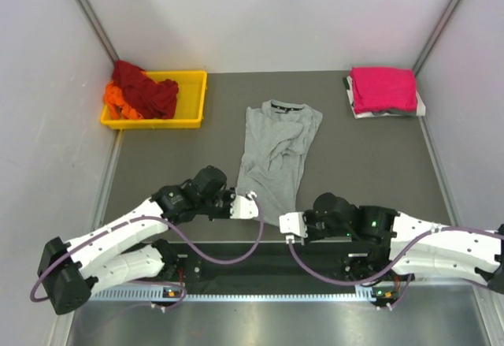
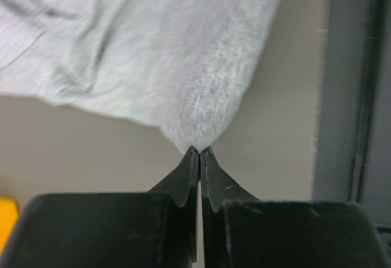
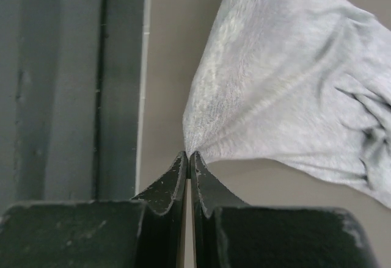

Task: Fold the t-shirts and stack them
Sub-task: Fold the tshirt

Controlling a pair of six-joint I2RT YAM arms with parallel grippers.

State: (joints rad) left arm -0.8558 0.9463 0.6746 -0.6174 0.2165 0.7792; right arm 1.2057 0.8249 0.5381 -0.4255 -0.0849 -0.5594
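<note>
Grey t-shirt [image 1: 276, 153] lies rumpled at frame centre, collar toward the top, hem nearest the arms. Only the wrist views show the grip: left gripper [image 2: 200, 152] and right gripper [image 3: 188, 155] each pinched tight on a hem corner. Overhead, both arms sit low, reaching inward; folded pink t-shirt [image 1: 383, 87] upper right.

Grey table [image 1: 362, 165], pale walls [image 1: 268, 15], perhaps a metal ledge [image 1: 276, 326]

2 arms [image 1: 118, 232]: white links, black joints | purple cables [image 1: 213, 262] | black end effector fingers [image 2: 183, 182]
</note>
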